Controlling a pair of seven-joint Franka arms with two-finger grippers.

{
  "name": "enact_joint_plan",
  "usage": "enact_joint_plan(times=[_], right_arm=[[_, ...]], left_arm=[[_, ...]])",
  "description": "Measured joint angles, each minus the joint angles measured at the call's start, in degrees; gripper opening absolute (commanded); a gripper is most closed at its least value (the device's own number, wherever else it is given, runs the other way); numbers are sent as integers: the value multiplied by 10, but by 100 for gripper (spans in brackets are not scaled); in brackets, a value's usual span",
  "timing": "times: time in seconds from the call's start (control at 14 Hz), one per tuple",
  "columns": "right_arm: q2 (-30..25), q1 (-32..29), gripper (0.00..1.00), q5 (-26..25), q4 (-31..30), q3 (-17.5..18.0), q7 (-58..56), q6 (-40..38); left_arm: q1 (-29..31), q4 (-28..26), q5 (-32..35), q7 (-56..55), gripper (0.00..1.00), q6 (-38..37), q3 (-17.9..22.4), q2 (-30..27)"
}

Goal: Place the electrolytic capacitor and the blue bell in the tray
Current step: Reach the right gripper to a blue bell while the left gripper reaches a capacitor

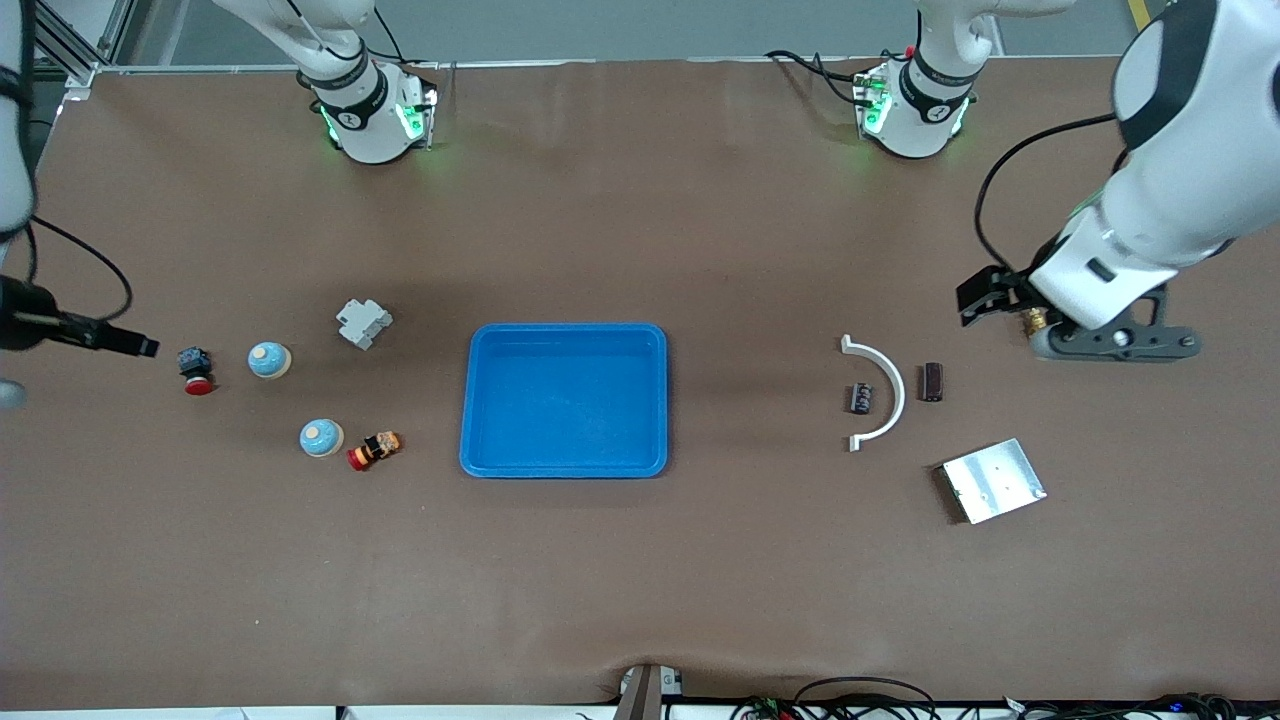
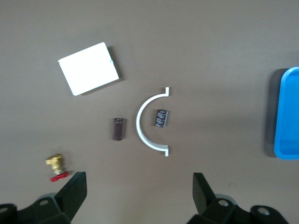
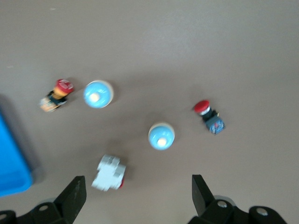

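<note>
Brown matting covers the whole table (image 1: 640,600) in the front view, with a pale floor strip and metal framing seen past the robots' bases and loose cables along the edge nearest the camera. The tray (image 1: 564,400) lies mid-table and nothing is seen in it, so no part of the task is judged done. Toward the right arm's end from the tray sit two blue bells, one (image 1: 322,438) nearer the camera than the other (image 1: 269,360), among a grey block (image 1: 363,323) and two red-capped push buttons. Toward the left arm's end from the tray, a dark capacitor (image 1: 860,399) rests inside a white curved piece (image 1: 880,392), a second dark cylinder (image 1: 932,382) just outside it, and a silver plate (image 1: 994,480) nearer the camera. The left gripper (image 1: 1110,340) is held above the table at that end; the right gripper (image 1: 120,340) is at the other end, by one button.

In the left wrist view, the left gripper (image 2: 140,186) is shown with fingers spread wide and nothing between them, above the capacitor (image 2: 161,117), the curved piece (image 2: 149,122) and the second cylinder (image 2: 118,128); the tray (image 2: 286,116) is partly seen at the frame edge.

In the right wrist view, the right gripper (image 3: 139,186) is likewise spread and empty, over the bells (image 3: 161,136) (image 3: 97,94); a corner of the tray (image 3: 11,158) is visible. Both pickups and both placements are judged still to come.
</note>
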Motion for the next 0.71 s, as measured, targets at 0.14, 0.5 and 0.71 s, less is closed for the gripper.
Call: enact_joint_plan(times=[0.14, 0.5, 0.71], right_arm=[[10, -1, 100, -5, -60, 0, -17, 82], [16, -28, 100, -6, -199, -1, -66, 232], [29, -35, 100, -6, -241, -1, -73, 286]], left_arm=[[-1, -58, 0, -31, 100, 65, -21, 5], [-4, -163, 0, -44, 100, 192, -45, 32], [-6, -171, 0, -44, 100, 250, -46, 80]])
